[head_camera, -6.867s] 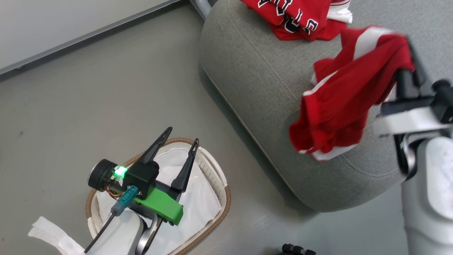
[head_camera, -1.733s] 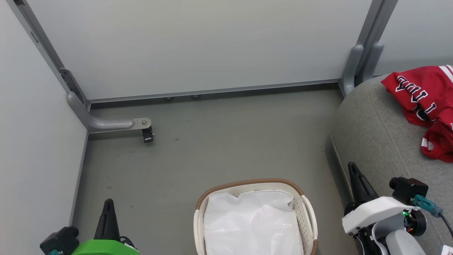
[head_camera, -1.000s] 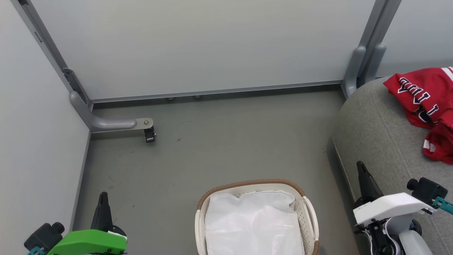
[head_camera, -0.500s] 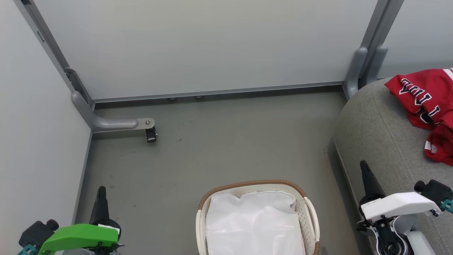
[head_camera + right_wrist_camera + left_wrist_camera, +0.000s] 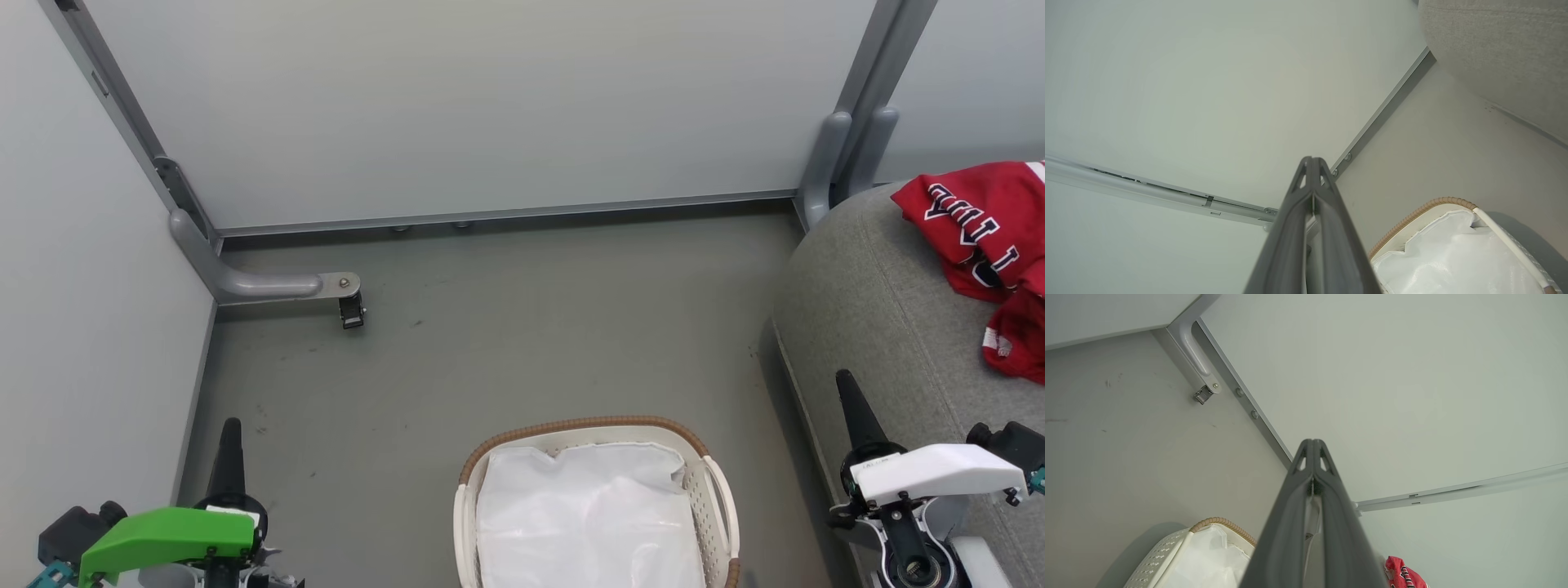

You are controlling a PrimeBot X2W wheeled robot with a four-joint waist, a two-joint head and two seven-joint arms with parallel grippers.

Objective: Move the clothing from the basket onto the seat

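basket (image 5: pixel 571 425) on floor (image 5: pixel 490 343), front centre; sheet (image 5: pixel 588 523) inside it. seat (image 5: pixel 882 327) right of basket, apart from it. clothing (image 5: pixel 980 237) on seat top, far right. left tool (image 5: pixel 230 433) left of basket; right tool (image 5: pixel 845 384) right of basket, by seat edge. wall (image 5: pixel 490 106) behind; caster (image 5: pixel 352 312) at its foot, left.

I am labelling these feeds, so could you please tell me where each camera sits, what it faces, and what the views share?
Head view: on the head, facing forward and down at floor, basket, seat and clothing; left gripper lower left, right gripper lower right.
Left wrist view: on the left wrist, facing along its shut fingers toward the wall panel.
Right wrist view: on the right wrist, facing along its shut fingers toward that panel.
Shared: all three show the basket.
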